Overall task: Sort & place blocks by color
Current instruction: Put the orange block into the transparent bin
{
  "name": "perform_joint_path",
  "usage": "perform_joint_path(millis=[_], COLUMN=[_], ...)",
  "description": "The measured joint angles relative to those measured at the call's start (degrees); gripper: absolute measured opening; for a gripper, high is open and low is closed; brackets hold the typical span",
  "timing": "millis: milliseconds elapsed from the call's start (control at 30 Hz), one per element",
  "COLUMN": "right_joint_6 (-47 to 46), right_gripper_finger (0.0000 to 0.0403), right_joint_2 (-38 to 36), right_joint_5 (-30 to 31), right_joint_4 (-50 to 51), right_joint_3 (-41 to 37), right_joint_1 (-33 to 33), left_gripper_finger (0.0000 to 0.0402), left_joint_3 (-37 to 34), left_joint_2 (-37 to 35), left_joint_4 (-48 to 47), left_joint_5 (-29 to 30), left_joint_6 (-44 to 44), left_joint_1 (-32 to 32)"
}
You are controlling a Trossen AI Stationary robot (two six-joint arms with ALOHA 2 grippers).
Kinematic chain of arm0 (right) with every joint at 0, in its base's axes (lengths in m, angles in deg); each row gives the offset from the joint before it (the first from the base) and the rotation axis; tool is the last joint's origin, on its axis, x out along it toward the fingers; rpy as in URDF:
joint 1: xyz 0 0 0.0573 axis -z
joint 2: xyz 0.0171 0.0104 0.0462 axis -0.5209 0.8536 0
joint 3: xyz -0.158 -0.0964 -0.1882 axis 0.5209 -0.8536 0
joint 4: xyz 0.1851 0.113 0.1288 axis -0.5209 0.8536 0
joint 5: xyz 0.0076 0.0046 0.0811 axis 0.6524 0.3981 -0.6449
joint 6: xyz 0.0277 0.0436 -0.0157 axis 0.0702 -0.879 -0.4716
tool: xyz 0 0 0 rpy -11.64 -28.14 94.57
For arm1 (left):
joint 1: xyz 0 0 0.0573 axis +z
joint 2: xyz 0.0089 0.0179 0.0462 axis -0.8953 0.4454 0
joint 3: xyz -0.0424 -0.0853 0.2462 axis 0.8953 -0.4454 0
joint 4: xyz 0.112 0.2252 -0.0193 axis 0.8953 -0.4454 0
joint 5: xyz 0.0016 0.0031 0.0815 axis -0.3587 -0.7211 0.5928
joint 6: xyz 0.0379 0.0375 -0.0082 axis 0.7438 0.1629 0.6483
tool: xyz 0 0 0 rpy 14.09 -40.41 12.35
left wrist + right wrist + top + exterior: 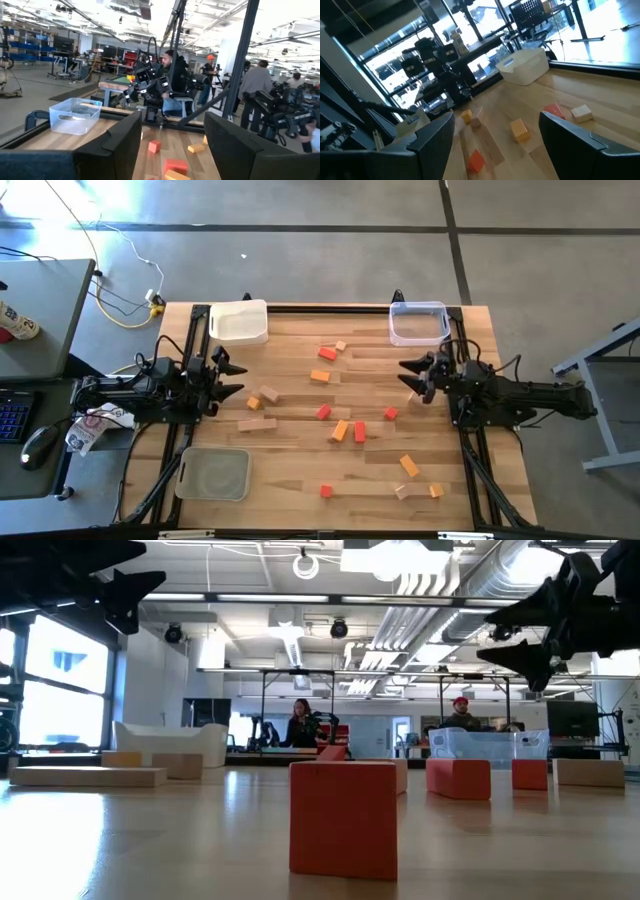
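Note:
Small red, orange and tan wooden blocks lie scattered flat on the table's middle and right near part. My left gripper hovers open above the table's left side, near two tan blocks. My right gripper hovers open at the right side, near a red block. Neither touches anything. In the low view the left gripper and the right gripper hang high above the table. The left wrist view shows open fingers over red and orange blocks. The right wrist view shows open fingers over an orange block.
A white tray sits at the far left corner, a clear tray at the far right, and a translucent tray at the near left. A long tan bar lies near the left gripper. People stand in the room beyond the table.

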Motion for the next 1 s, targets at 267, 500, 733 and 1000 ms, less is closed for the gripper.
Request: perform_joint_path(millis=[267, 500, 733, 1000], right_joint_6=[-2.80, -0.93, -0.55, -3.77], right_gripper_finger=[0.0277, 0.0277, 0.0277, 0.0277], right_joint_2=[0.01, 2.17, 9.30, 20.56], right_joint_5=[0.17, -0.72, -1.71, -1.91], right_joint_4=[-6.62, -5.67, 5.18, 20.18], right_joint_3=[0.82, 7.42, 16.47, 26.10], right_joint_1=[0.00, 0.00, 0.00, -1.80], left_gripper_finger=[0.0202, 0.0202, 0.0202, 0.0202], left_joint_3=[-0.02, -0.02, -0.02, -0.01], left_joint_2=[0.01, -0.02, 0.01, 0.01], left_joint_4=[0.02, 0.02, 0.02, -0.02], left_joint_5=[0.00, 0.00, 0.02, 2.74], left_joint_6=[-0.42, -0.42, -0.46, -1.95], left_joint_1=[0.00, 0.00, 0.00, 0.00])
